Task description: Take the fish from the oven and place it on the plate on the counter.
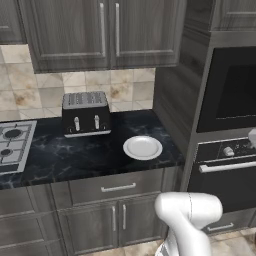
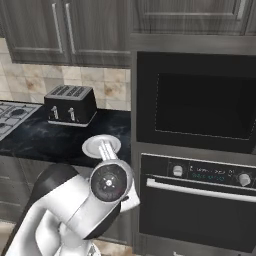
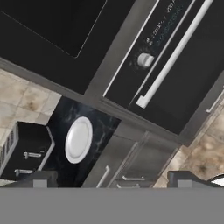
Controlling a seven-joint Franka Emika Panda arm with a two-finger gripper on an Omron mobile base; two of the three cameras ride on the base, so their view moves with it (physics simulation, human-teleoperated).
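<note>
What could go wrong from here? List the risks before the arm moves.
1. The dark knobbed oven is shut, its pale bar handle untouched; the fish inside is unseen, so the door must open first.
2. The open gripper hangs far from that handle.
3. The round white plate lies near the black marble counter edge; a nudge might shift it.

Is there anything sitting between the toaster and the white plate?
No. In the left base view only bare black counter lies between toaster and plate.
</note>
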